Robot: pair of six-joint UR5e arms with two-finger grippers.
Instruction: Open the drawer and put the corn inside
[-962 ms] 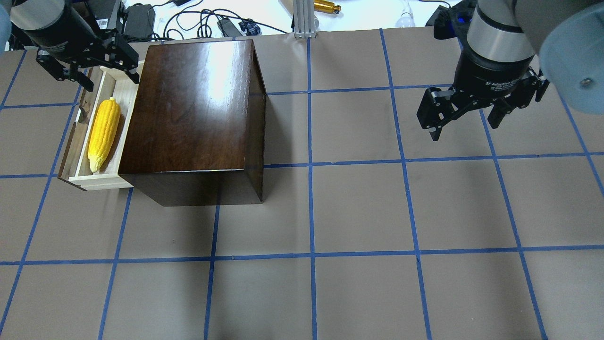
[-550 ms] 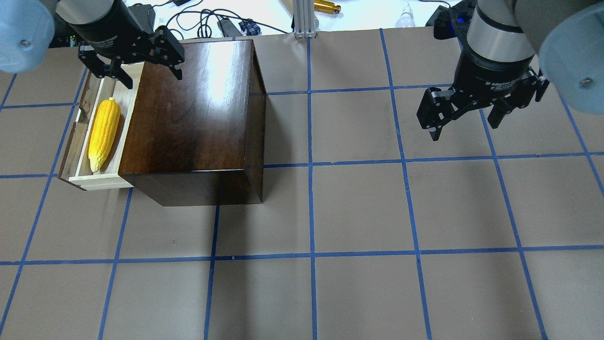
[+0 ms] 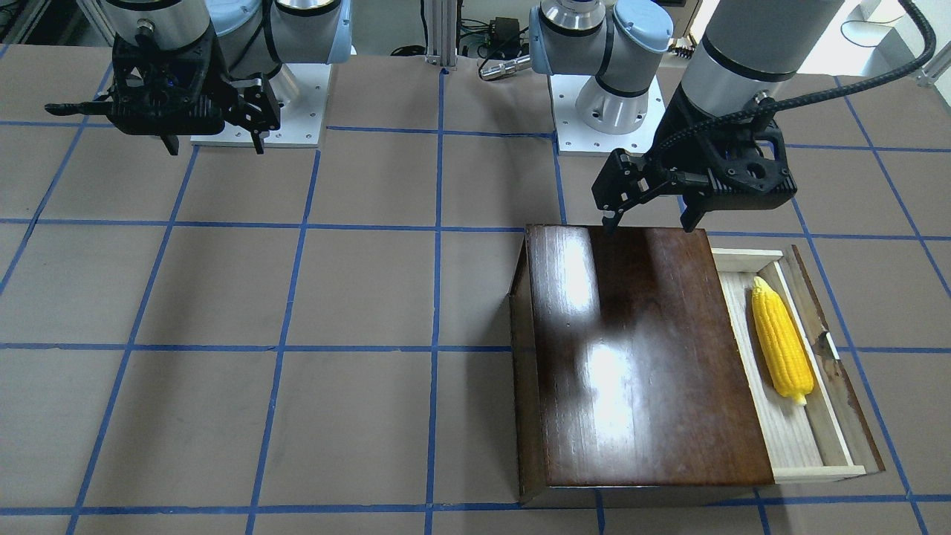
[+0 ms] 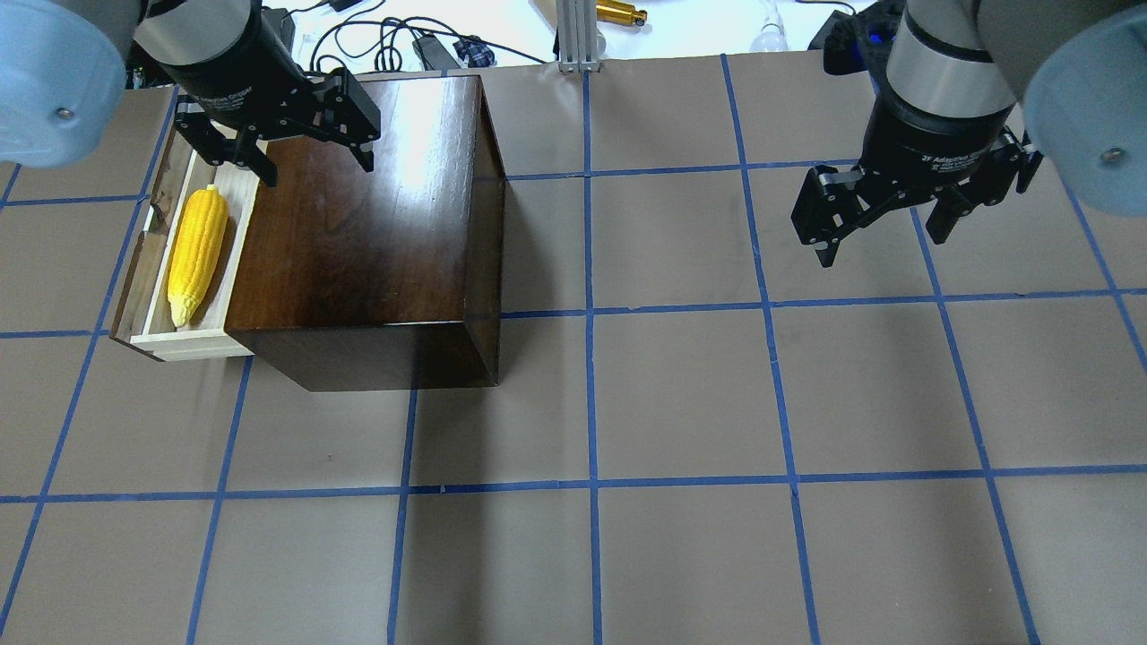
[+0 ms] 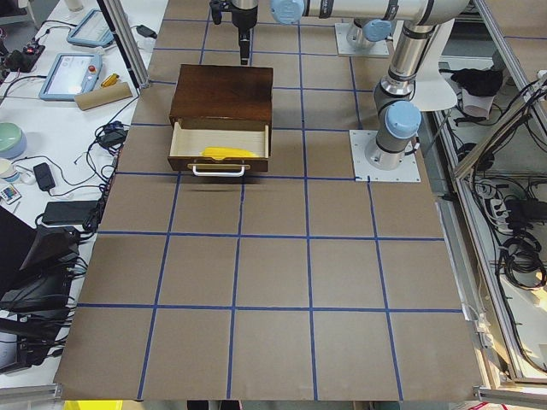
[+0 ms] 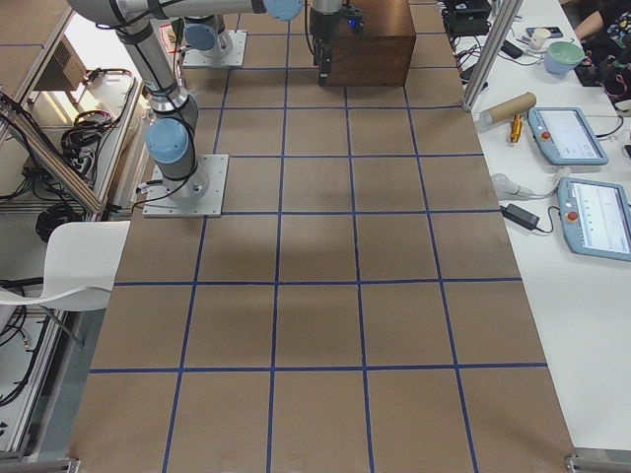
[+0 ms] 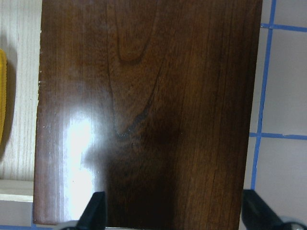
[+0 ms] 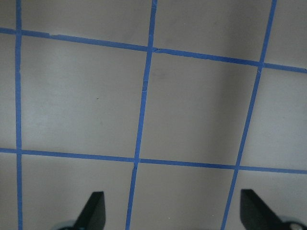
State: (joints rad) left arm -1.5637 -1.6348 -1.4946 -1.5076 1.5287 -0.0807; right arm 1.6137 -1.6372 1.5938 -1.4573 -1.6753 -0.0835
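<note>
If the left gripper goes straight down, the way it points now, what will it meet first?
Most likely the glossy top of the dark-brown box: the left gripper hangs open over it, beside the drawer, not above the corn.

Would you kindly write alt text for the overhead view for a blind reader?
A yellow corn lies in the open drawer of a dark wooden box. The left tool hovers open over the box; the right tool hangs open, far off.

Brown table [image 4: 681,394] w/ blue tape grid [image 4: 769,307]; dark box [image 4: 376,206] atop, prob. flat.
</note>
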